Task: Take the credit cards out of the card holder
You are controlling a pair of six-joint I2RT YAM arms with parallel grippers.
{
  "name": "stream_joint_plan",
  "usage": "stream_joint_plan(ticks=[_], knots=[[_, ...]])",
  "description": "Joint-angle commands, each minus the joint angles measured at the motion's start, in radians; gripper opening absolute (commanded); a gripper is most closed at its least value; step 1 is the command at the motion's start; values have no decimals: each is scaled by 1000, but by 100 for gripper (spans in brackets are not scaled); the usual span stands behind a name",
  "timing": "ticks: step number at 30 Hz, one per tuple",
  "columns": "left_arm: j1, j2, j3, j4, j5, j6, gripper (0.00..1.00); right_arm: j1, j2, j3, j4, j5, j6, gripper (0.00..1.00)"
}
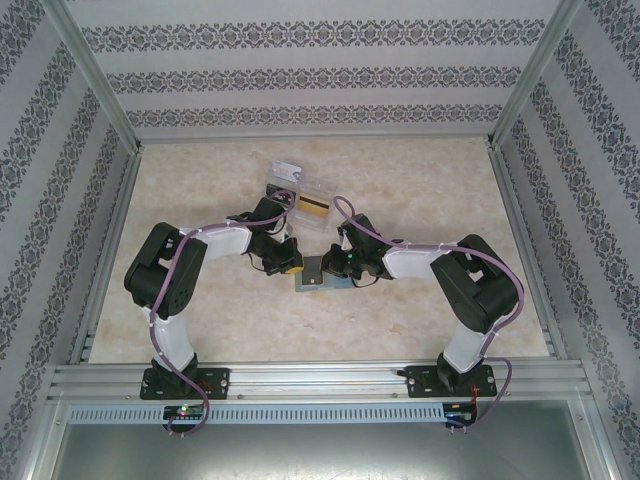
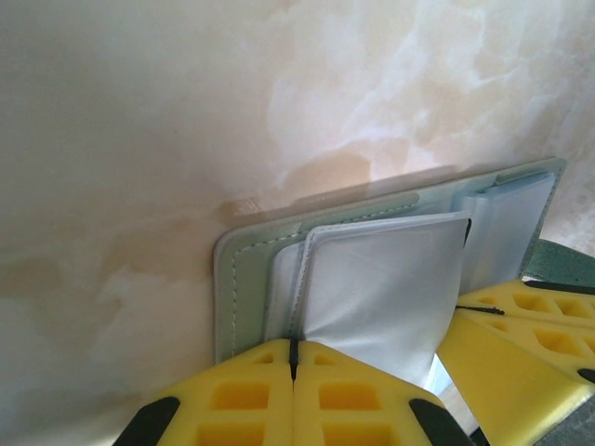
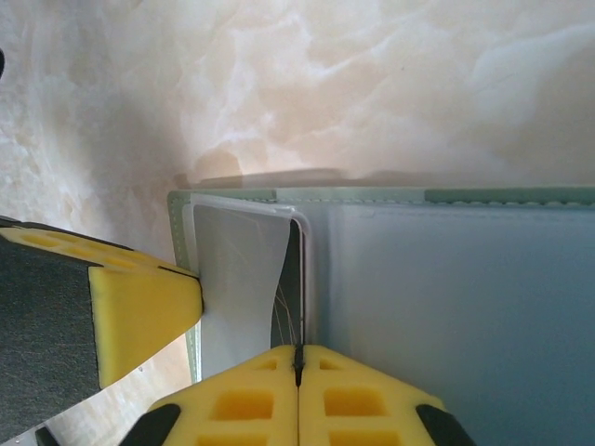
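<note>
The pale grey-green card holder (image 1: 316, 274) lies open on the table between my two grippers. My left gripper (image 2: 294, 358) is shut on the near edge of a clear sleeve (image 2: 381, 279) of the holder, lifting it off the green cover (image 2: 244, 297). In the right wrist view my right gripper (image 3: 298, 358) is shut on the thin edge of a dark credit card (image 3: 292, 279) that shows as a sliver inside that sleeve (image 3: 237, 269). The holder's other panel (image 3: 446, 307) lies flat to the right. From above, the left gripper (image 1: 287, 262) and right gripper (image 1: 343, 266) meet at the holder.
A clear plastic compartment box (image 1: 298, 192) stands just behind the grippers, with a gold-orange card (image 1: 312, 208) and a white card (image 1: 288, 172) in it. Metal frame rails (image 1: 320, 378) border the marbled table.
</note>
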Motion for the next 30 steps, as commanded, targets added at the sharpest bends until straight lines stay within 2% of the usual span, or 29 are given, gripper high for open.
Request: stream_joint_plan(ticks=[1,7,13,18,21,26,30], knots=[[-3,48,-14,-12,-15,14,6,23,-21,5,71,-38,2,2],[-3,27,-6,-26,-24,17,11,17,-60,-19,53,24,-4,0],[-3,-20,9,-32,-23,24,22,6,-98,-40,2,91,-28,0],[-3,-53,19,-26,-14,24,22,5,-84,-41,-4,85,-31,0],[-3,-48,16,-22,-5,19,17,4,-65,-32,-5,62,-29,0],[-4,-19,1,20,34,-4,12,4,-41,-23,-15,52,-22,16],[-4,-9,6,15,39,-4,12,5,-28,-17,-32,54,-21,20]])
